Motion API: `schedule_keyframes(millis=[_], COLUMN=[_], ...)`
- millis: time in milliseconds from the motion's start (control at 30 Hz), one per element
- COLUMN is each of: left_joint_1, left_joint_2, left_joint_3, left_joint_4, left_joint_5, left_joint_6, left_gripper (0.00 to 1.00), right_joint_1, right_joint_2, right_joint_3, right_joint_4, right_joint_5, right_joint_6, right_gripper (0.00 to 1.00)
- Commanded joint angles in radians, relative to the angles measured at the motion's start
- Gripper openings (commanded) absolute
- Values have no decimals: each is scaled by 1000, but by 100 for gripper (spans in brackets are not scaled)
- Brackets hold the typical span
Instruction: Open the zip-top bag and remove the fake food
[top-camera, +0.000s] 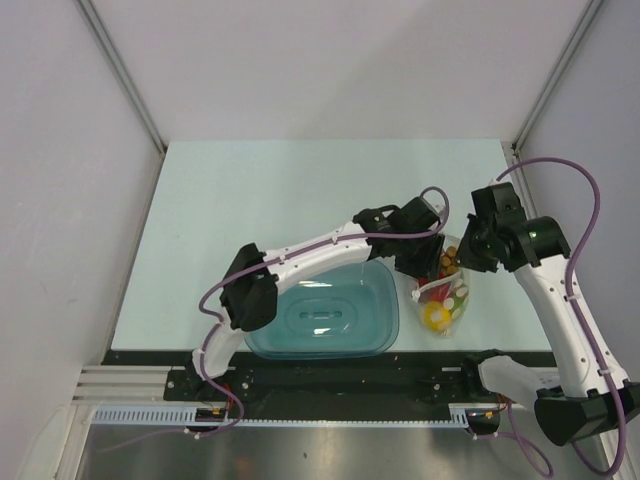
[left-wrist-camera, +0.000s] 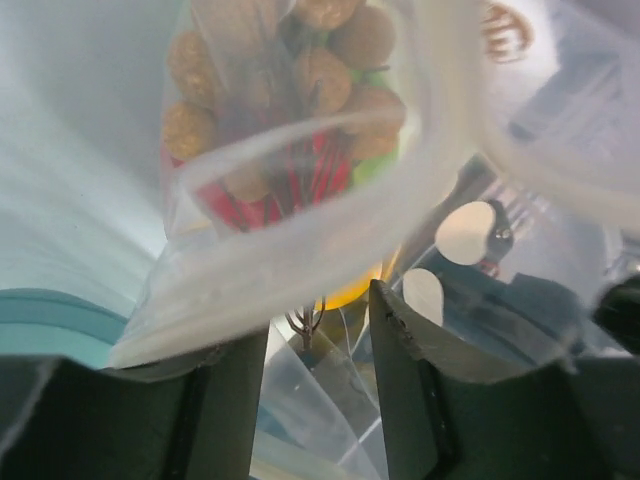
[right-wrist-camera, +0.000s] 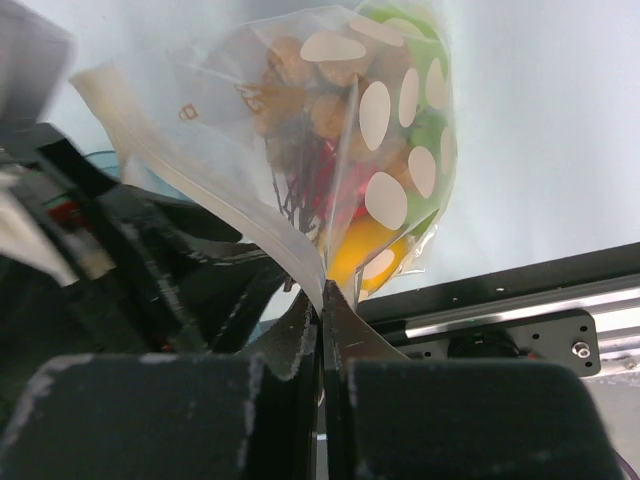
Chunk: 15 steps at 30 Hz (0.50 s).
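Beside teal tub (top-camera: 378, 322) | crinkly zip-top bag (top-camera: 446, 300) | right jaws clamp it | left jaws parted

One zip-top bag (top-camera: 446, 296), one tub (top-camera: 272, 342), two arms (top-camera: 312, 250) (top-camera: 556, 292)

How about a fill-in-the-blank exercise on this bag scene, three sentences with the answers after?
1. The right gripper is shut on the edge of the zip-top bag, which is printed with white ____.
2. In the top view, the teal tub sits on the ____ side of the bag.
3. The fake food is ____ the bag.

Missing words: dots; left; inside.
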Motion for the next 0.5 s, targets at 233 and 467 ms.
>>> schedule_keyframes(millis=[233, 467], left_joint_1=[-33, -38], left_joint_2=[108, 120], left_joint_3=[61, -11], left_joint_4=[-31, 90], left_joint_5=[-21, 94], left_joint_6=[60, 42], left_gripper=[43, 49], right_joint_1=[-37, -41], right_joint_2=[-60, -71], right_joint_3=[-49, -65], right_joint_4=[18, 19], right_joint_5=[-35, -34], right_joint_6=[28, 28], right_gripper=[0, 0])
